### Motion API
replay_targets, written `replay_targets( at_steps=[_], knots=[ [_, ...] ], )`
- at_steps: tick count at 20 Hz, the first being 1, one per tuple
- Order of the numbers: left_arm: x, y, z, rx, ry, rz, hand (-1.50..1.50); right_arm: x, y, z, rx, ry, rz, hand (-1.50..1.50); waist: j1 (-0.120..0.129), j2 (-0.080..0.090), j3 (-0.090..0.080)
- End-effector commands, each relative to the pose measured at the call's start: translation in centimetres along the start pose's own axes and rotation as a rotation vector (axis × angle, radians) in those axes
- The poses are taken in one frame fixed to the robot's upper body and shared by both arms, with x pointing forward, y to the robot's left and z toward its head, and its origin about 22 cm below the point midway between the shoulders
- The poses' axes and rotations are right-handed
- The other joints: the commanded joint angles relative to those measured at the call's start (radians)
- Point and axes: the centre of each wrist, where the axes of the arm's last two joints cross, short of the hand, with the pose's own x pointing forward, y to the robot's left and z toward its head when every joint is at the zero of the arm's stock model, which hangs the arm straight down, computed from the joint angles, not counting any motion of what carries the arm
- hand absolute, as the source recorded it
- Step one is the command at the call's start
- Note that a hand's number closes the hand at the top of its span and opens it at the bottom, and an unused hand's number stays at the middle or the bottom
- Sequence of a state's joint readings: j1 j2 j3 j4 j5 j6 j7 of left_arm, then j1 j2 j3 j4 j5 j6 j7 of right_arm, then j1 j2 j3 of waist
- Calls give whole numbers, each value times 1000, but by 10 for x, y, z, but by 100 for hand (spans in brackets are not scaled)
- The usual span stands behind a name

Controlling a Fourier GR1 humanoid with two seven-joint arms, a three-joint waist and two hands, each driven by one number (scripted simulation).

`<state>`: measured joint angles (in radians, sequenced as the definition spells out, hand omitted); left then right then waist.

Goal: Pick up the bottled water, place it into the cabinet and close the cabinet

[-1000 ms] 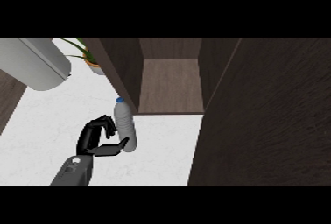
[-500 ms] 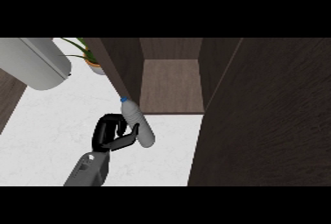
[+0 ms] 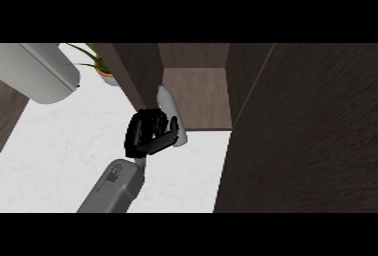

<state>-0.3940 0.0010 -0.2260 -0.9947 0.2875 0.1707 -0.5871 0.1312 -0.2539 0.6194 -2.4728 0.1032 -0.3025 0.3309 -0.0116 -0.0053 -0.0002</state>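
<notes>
The bottled water (image 3: pixel 169 106) is a clear bottle with a blue cap. It leans with its cap up at the left front corner of the open cabinet (image 3: pixel 198 95), over the edge of the brown shelf. My left hand (image 3: pixel 146 134) is shut on the bottle's lower part, fingers curled at its left and the thumb across it. The hand hides part of the bottle, but not its base. The cabinet's dark door (image 3: pixel 303 145) stands open at the right. My right hand shows nowhere.
The cabinet's dark left panel (image 3: pixel 136 70) stands right beside the bottle's cap. A potted plant (image 3: pixel 100 67) sits at the back and a large grey rounded object (image 3: pixel 37 70) lies at the upper left. White counter (image 3: pixel 59 145) spreads under the arm.
My left hand has carried the bottle to the right and farther away, from over the counter up to the cabinet's opening. The bottle now leans with its cap at the shelf's left corner.
</notes>
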Motion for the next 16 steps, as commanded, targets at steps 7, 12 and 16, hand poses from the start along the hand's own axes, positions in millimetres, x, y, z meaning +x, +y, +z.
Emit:
replay_targets(
  at_steps=[7, 12, 16],
  knots=[
    [32, -54, -34, 9, 30, -33, 150, 25, -10, 6, -30, -51, 26, -150, -1, 5, 0],
    [42, -64, -58, 51, 25, -83, 150, 28, -7, 10, -35, -39, 30, -150, -5, 5, 0],
    [34, -56, -82, 75, 86, -87, 150, 32, -15, 20, -17, -44, 22, -150, -23, 9, 0]
  ],
)
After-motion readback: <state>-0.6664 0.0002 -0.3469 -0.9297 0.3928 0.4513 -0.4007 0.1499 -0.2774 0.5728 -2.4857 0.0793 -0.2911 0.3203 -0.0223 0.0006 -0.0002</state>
